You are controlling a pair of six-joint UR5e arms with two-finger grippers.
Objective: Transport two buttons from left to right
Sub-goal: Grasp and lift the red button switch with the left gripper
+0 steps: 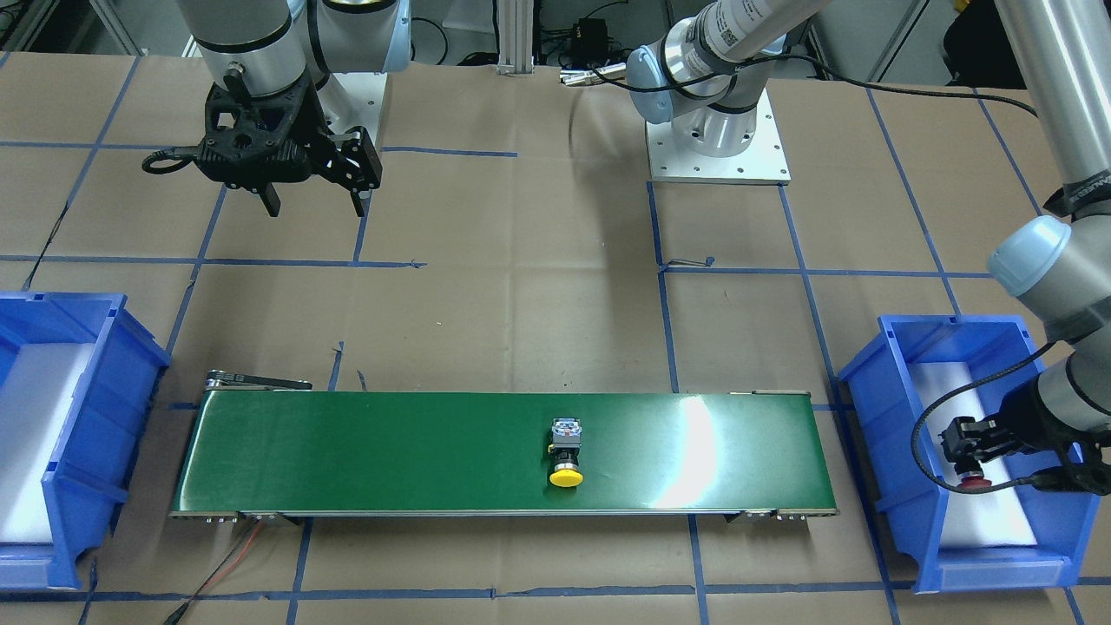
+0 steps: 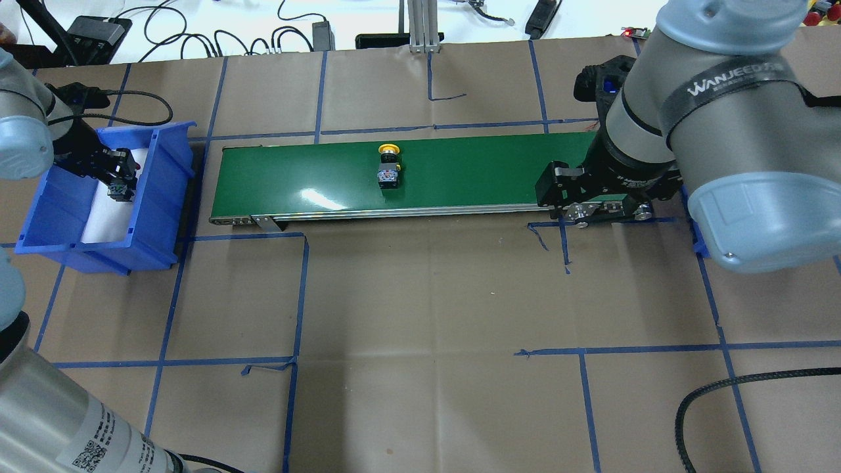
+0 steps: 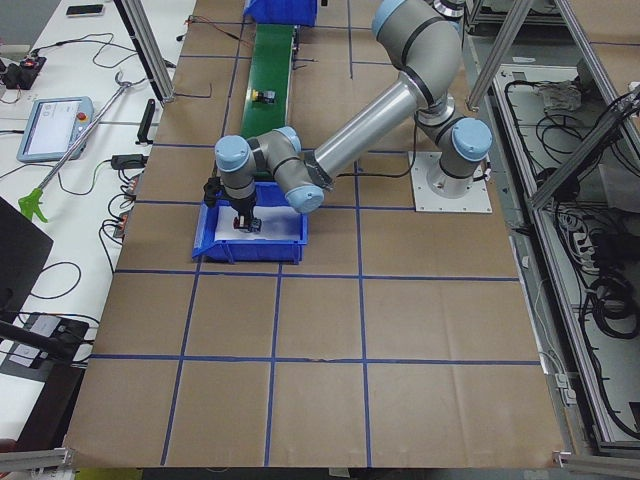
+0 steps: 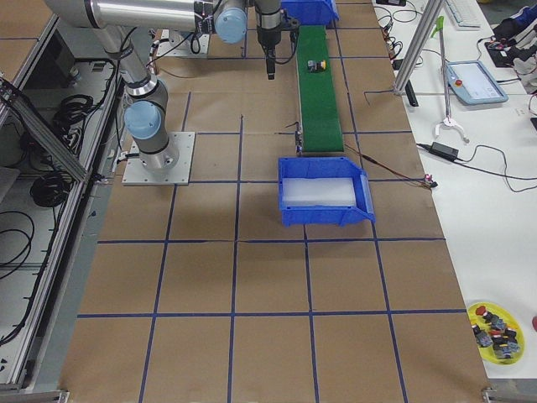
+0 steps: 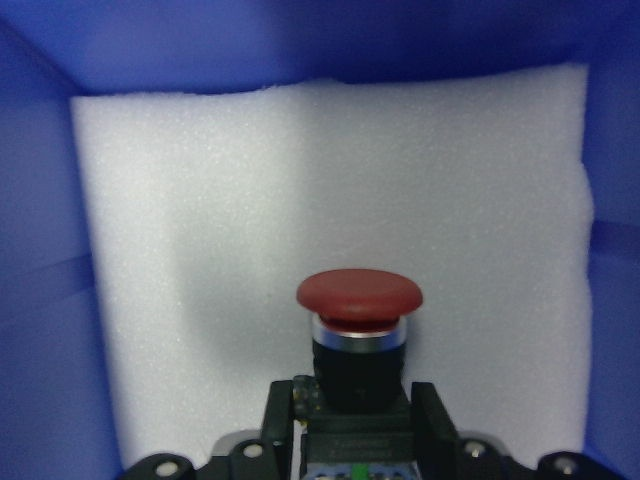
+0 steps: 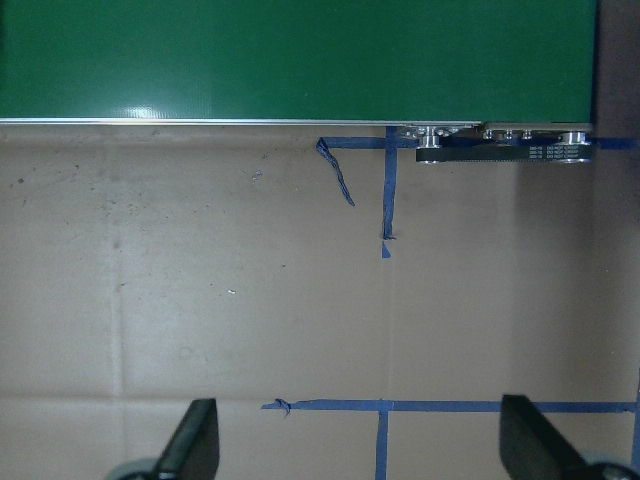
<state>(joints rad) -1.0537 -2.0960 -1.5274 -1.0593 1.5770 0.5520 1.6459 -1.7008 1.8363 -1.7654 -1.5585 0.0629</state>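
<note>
Pickup two, I reckon: left gripper (image 5: 355,425) is clamped on the red button (image 5: 359,298) inside the blue bin (image 5: 35,250), bottom centre of its wrist view. Yellow button (image 1: 566,453) lies midway along the belt (image 1: 373,451). Right gripper (image 1: 314,206) hangs open, upper left of the front view. Next: lift clear of the bin wall.

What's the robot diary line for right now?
left claw shut on red button in left blue bin | yellow button on green belt | right claw open

Matt red button (image 5: 359,292), glossy green belt (image 1: 391,451)
</note>
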